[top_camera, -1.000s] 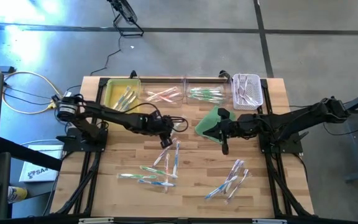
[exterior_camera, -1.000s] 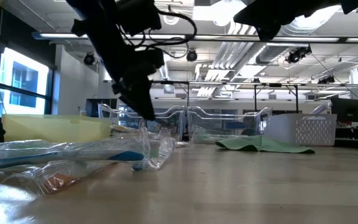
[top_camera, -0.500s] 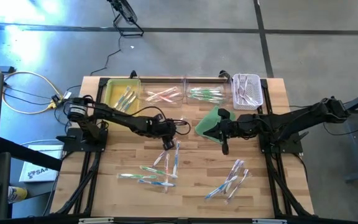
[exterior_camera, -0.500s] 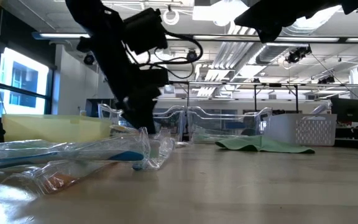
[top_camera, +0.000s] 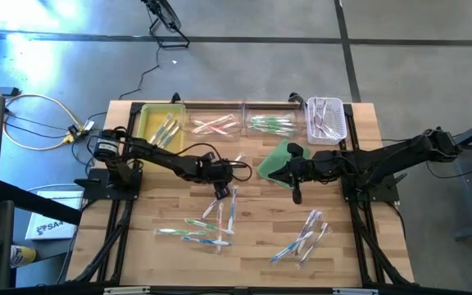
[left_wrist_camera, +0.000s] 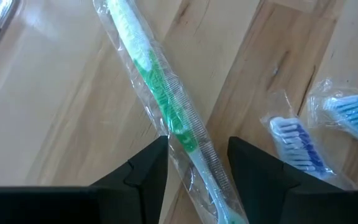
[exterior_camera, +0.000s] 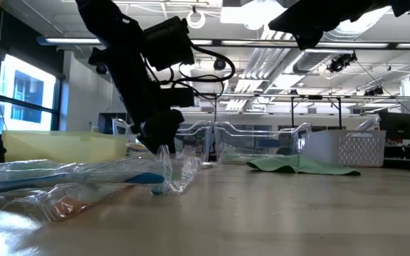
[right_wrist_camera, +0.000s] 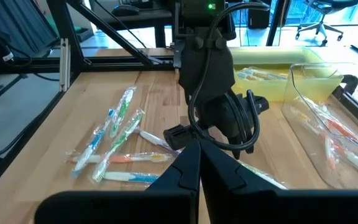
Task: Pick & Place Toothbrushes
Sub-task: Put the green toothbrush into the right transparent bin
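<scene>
Wrapped toothbrushes lie loose on the wooden table: one group near the middle (top_camera: 215,221) and one at the near right (top_camera: 306,236). My left gripper (top_camera: 222,190) is open, low over the far end of the middle group. In the left wrist view its fingers (left_wrist_camera: 197,142) stand on either side of a green-and-white toothbrush (left_wrist_camera: 157,81) that lies flat on the wood. My right gripper (top_camera: 296,197) is shut and empty, held above the table beside the green cloth (top_camera: 275,161); its closed fingers show in the right wrist view (right_wrist_camera: 199,149). My left gripper comes from above with one finger on each side of the green toothbrush's handle (left_wrist_camera: 194,158), lying across it. The wrapper reaches both fingers' inner edges; I cannot tell whether they touch it. The toothbrush lies flat on the table.
Along the far edge stand a yellow bin (top_camera: 161,123), two clear bins (top_camera: 215,124) (top_camera: 270,124) and a white basket (top_camera: 326,120), each with toothbrushes inside. Two blue-bristled toothbrushes (left_wrist_camera: 297,140) lie close to the left gripper. Bare wood lies between the two groups.
My left gripper has gone down onto the middle group of toothbrushes. The toothbrushes have not moved.
</scene>
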{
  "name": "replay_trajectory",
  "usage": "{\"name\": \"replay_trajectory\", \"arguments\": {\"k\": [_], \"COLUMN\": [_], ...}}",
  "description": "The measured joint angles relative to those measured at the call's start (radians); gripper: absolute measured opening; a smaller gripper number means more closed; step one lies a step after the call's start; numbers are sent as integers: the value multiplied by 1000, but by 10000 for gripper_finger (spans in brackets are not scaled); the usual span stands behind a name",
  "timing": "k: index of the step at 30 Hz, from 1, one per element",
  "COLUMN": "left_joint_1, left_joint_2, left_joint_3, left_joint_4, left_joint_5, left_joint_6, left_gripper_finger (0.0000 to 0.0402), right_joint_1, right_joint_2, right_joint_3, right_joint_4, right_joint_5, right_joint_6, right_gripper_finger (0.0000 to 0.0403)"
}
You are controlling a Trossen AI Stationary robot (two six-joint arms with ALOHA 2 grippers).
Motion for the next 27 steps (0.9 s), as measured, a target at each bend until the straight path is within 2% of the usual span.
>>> {"name": "replay_trajectory", "arguments": {"k": [8, 21, 24, 27], "left_joint_1": [0, 0, 0, 2], "left_joint_2": [0, 2, -4, -6], "left_joint_3": [-2, -4, -4, -5], "left_joint_4": [0, 52, 57, 73], "left_joint_5": [4, 0, -21, -51], "left_joint_6": [1, 60, 93, 123], "left_gripper_finger": [154, 28, 9, 6], "right_joint_1": [0, 0, 0, 0], "right_joint_2": [0, 0, 0, 0], "right_joint_3": [0, 0, 0, 0], "right_joint_4": [1, 2, 2, 2], "right_joint_5": [0, 0, -3, -5], "right_joint_6": [2, 29, 29, 29], "right_gripper_finger": [2, 2, 2, 2]}}
